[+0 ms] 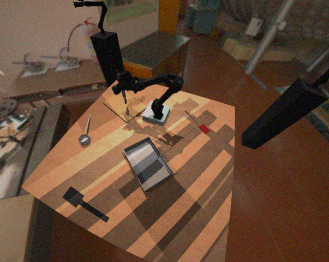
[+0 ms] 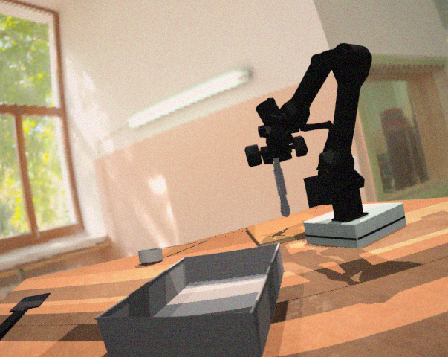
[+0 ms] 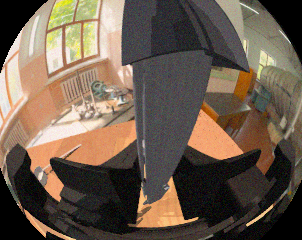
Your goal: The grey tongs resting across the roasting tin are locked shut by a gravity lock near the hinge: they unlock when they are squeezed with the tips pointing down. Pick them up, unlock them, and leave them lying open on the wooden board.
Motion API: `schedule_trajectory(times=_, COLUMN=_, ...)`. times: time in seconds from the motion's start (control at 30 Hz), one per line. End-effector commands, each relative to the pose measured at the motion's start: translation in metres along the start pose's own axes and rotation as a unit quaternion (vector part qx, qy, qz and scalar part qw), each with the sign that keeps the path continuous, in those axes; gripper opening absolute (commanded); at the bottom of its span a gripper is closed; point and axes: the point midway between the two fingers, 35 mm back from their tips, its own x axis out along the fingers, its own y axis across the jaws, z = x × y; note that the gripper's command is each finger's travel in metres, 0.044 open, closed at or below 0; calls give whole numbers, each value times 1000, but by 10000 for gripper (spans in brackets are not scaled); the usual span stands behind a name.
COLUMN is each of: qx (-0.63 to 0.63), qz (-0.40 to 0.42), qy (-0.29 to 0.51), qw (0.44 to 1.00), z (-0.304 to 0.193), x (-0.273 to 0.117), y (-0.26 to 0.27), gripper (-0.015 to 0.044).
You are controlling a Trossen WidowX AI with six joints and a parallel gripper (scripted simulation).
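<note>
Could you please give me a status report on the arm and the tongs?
Pincer shut on tongs. Tongs aloft, tips down. Roasting tin off to one side.
</note>
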Motion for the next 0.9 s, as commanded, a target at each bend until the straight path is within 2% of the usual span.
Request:
schedule_trajectory(times=0.0, qx=1, qz=-1, qy=-7, qw=1000, z=4, x=-1, y=0, gripper=-150)
schedule_trajectory(times=0.53, qx=1, qz=-1, qy=-6, qw=1000, z=3, x=-1, y=0, gripper=-150)
schedule_trajectory(times=0.87, qx=-14, qz=3, qy=60, qw=998, z=-1, x=14, y=5, gripper=-150)
